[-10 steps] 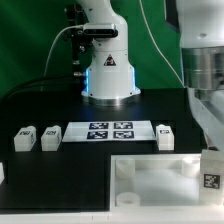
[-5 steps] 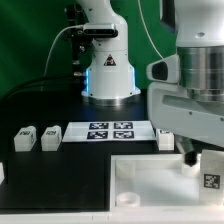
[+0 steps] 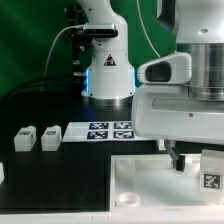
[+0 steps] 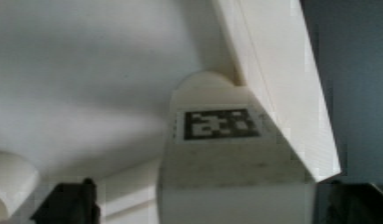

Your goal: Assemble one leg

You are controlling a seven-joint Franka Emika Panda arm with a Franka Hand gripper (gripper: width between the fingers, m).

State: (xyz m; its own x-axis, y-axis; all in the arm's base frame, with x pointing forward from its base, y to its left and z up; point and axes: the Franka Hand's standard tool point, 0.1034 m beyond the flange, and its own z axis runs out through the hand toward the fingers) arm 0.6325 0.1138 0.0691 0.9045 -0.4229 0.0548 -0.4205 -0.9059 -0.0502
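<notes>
A leg (image 3: 211, 170), a small white oblong block with a tag, stands at the exterior view's right in the corner of the large white square piece (image 3: 150, 178). My gripper (image 3: 183, 162) hangs low around it, one finger on each side. In the wrist view the tagged leg (image 4: 220, 125) lies between my two dark fingers (image 4: 67, 200), with a gap on one side; the gripper (image 4: 214, 205) is open and holds nothing. Two more legs (image 3: 23, 138) (image 3: 50, 136) stand at the exterior view's left.
The marker board (image 3: 108, 131) lies behind the square piece, in front of the robot base (image 3: 108, 75). Another white block (image 3: 2, 172) shows at the exterior view's left edge. The square piece's raised wall (image 4: 268, 60) and a round socket (image 4: 7, 180) lie close to my fingers.
My gripper has swung in from the exterior view's right over the square piece's right side. It now hides the leg by the marker board's right end.
</notes>
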